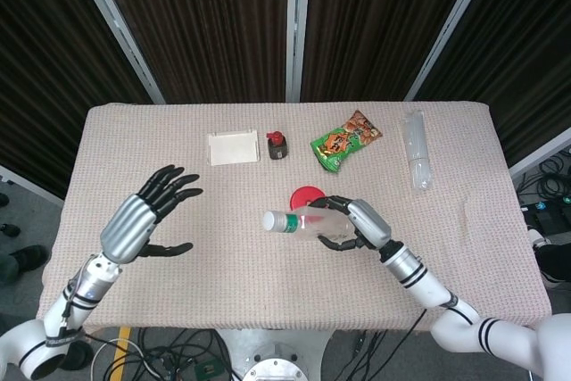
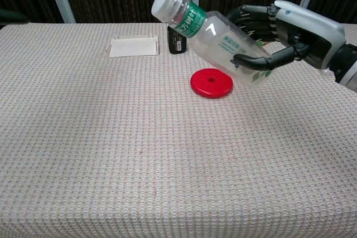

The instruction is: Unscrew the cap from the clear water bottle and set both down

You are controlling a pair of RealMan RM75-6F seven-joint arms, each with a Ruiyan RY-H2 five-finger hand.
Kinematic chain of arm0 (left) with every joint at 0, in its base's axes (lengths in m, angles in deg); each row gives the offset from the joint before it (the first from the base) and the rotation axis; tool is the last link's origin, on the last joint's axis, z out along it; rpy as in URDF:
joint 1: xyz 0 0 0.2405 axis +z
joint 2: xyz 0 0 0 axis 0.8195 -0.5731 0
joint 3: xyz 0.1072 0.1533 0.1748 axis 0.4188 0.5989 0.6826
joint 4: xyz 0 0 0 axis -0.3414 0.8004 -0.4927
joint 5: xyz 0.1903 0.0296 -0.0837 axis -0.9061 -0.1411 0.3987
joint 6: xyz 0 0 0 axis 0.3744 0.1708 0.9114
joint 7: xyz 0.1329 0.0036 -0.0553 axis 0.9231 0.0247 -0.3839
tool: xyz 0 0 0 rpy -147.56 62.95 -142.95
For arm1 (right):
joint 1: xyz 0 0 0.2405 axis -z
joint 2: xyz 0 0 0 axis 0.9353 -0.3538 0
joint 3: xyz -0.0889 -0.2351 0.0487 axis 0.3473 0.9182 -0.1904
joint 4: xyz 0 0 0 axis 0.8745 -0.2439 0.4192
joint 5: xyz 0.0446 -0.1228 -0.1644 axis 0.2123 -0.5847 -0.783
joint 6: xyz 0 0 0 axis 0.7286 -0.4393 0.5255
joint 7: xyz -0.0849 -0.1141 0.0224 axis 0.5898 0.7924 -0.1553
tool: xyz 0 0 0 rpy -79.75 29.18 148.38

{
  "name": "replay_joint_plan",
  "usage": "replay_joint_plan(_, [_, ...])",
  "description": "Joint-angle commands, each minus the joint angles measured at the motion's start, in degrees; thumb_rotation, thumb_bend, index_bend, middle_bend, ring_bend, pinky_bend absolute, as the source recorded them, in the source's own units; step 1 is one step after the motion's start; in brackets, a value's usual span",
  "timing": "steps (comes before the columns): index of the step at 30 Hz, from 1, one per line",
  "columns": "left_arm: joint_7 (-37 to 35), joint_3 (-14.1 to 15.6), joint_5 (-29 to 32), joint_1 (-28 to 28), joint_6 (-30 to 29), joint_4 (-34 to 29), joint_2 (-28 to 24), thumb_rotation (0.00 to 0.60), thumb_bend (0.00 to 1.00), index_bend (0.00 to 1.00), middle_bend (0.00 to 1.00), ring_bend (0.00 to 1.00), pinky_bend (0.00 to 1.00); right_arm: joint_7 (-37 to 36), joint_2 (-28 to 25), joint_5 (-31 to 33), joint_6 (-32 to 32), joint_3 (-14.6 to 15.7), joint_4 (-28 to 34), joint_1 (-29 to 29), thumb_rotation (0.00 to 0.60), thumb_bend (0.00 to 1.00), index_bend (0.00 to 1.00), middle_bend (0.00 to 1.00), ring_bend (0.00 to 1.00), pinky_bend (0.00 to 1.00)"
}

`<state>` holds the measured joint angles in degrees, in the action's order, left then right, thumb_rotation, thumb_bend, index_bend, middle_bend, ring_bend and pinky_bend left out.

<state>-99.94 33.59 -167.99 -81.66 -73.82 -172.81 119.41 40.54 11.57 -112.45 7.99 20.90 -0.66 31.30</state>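
Centrally, the cloth-covered table (image 1: pixel 178 167) fills both views. Lower left of the head view, the left hand (image 1: pixel 143 218) hangs with fingers spread, grasping nothing. Right of centre, the right hand (image 2: pixel 284 32) grasps the clear water bottle (image 2: pixel 215 40), lifted and tilted, its cap (image 2: pixel 165 2) on, pointing upper left, above the red disc (image 2: pixel 211 82)

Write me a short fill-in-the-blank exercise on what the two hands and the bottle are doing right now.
1. The clear water bottle is held off the table by the ____ hand.
2. The bottle's white cap is still ____ the bottle.
3. The left hand has its fingers spread and holds ____.
4. The flat disc lying on the table below the bottle is ____ in colour.

Missing words: right; on; nothing; red
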Motion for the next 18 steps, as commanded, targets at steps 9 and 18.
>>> replay_joint_plan(9, [3.17,-1.85,0.94,-5.17,1.29,2.39,6.91,0.600,0.03,0.16,0.08,0.00,0.00,1.28,0.43,0.86,2.73,-0.68,4.19,-3.38,0.600,0.42,0.54,0.45,0.30,0.41])
replay_joint_plan(18, [4.26,-1.15,1.23,-6.77,0.81,2.88,9.01,0.600,0.03,0.16,0.08,0.00,0.00,2.46,0.97,1.53,2.23,-0.76,5.32,-4.02,0.600,0.42,0.54,0.45,0.30,0.41])
